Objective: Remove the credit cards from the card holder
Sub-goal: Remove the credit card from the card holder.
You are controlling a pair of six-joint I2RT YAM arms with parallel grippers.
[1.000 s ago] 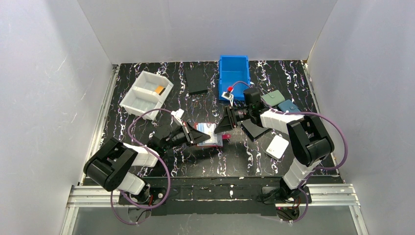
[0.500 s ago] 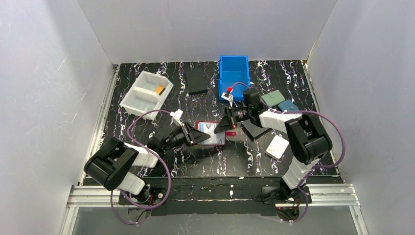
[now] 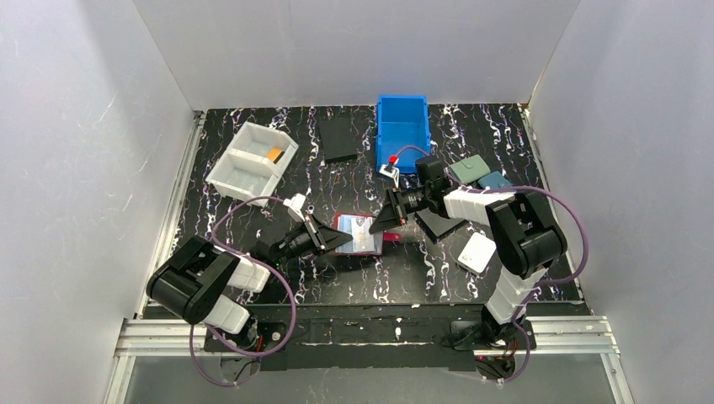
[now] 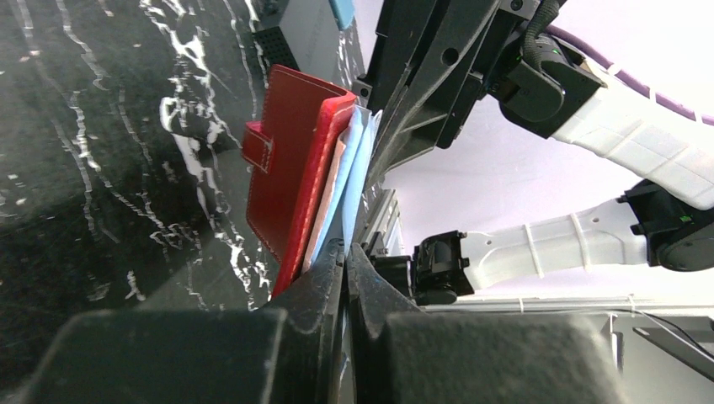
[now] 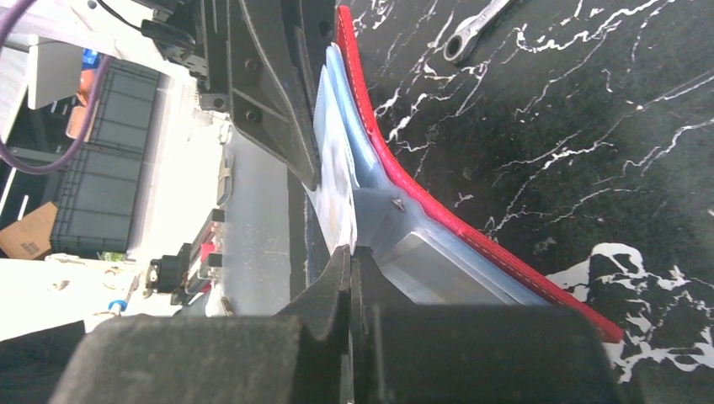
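**Operator:** Where is the card holder [image 3: 359,240]?

**Me:** Near the middle of the bench [image 3: 404,278], between my two arms. It is open, with the pale blue-grey pockets showing and the red cover with its snap tab turned towards my left wrist camera. It is raised off the bench.

**Operator:** What about your left gripper [image 4: 345,249]?

**Me:** It is pinched fully closed on the near edge of the holder. The pale inner layer runs straight down into the slit between the fingers, and the red cover sits just beside them.

**Operator:** And the right gripper [image 5: 349,252]?

**Me:** That one is closed tight too, coming in from the opposite side. The lower edge of the whitish card [image 5: 337,172] meets the fingertips, so it looks nipped there. The card stands out from the pocket, and the red edge curves away beside it.

**Operator:** Where is the other card?

**Me:** The orange card [image 3: 274,154] lies in the far compartment of the white tray [image 3: 240,175], well apart on my left.
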